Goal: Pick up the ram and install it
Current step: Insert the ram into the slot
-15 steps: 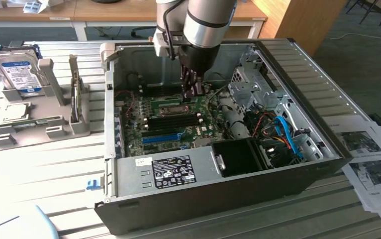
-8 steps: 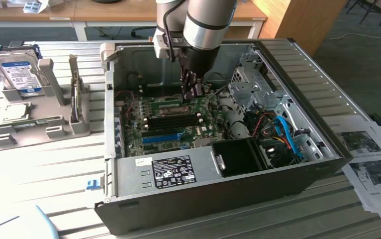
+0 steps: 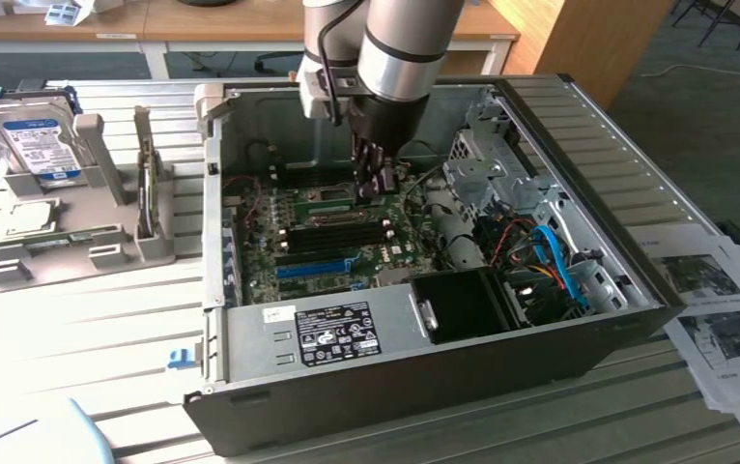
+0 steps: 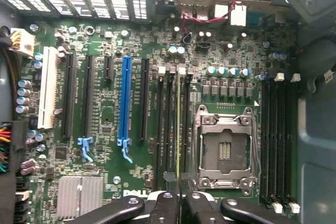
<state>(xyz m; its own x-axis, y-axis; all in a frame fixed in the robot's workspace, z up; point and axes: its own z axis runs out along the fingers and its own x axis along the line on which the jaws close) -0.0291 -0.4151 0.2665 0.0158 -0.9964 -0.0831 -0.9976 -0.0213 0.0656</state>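
Office desks stand behind a slatted tabletop [image 3: 87, 319] carrying the open computer case [image 3: 384, 387], laid on its side so the motherboard [image 3: 344, 232] faces up. The arm [image 3: 396, 48] reaches down inside, with the gripper [image 3: 373, 184] over the black memory slots [image 4: 164, 129]. Its fingers [image 4: 167, 211] are nearly closed, pinching the ram [image 4: 178, 129] (a thin line, seen edge-on). It stands upright and parallel to the slots, likely so its edge lines up with one.

An office-like robotics lab, I'd say: a robot arm [image 3: 403, 48] reaches into the opened computer case [image 3: 473, 387], wooden desks [image 3: 215, 24] beyond it, printed sheets [image 3: 725, 309] beside it.
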